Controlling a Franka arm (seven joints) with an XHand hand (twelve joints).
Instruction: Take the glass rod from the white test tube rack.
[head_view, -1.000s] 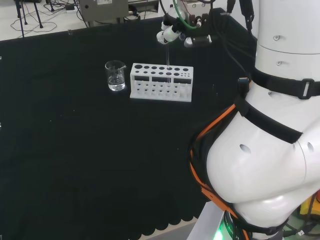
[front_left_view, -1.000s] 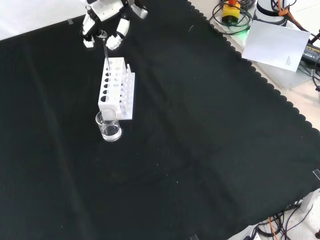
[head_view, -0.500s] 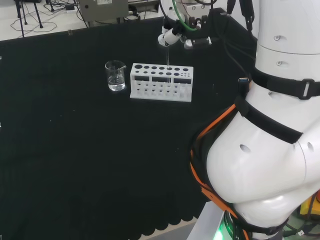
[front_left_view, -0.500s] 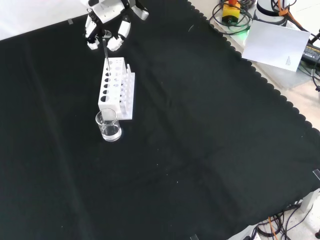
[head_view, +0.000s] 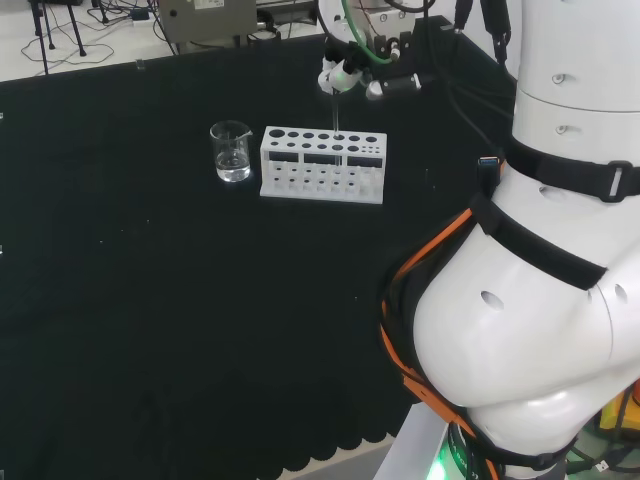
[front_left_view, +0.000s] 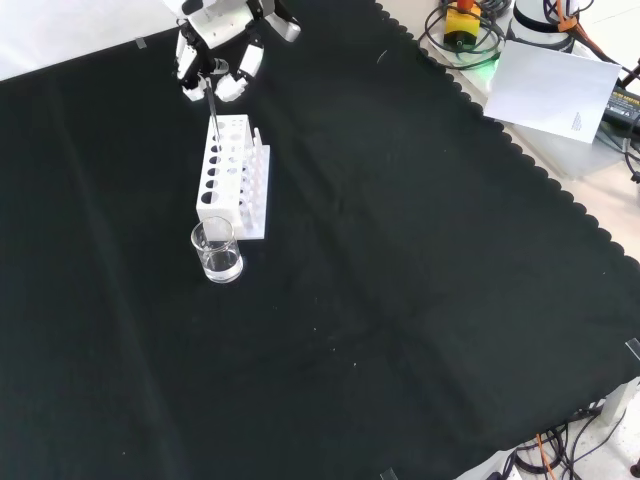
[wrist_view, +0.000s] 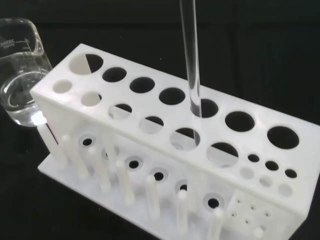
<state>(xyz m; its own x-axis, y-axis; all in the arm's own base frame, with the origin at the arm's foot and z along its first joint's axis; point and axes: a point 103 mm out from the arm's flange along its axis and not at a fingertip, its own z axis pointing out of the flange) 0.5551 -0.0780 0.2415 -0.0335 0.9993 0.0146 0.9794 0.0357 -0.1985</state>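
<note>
Pinching the glass rod (wrist_view: 190, 60) between curled fingers (front_left_view: 226, 86), the hand (front_left_view: 213, 48) holds it upright, its lower end in a hole of the white test tube rack (head_view: 322, 163); the beaker (head_view: 231, 152) bears unreadable print.

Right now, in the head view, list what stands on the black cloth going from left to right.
Glass beaker → white test tube rack, with the glass rod rising upright from it toward the hand → the arm's own white links.
</note>
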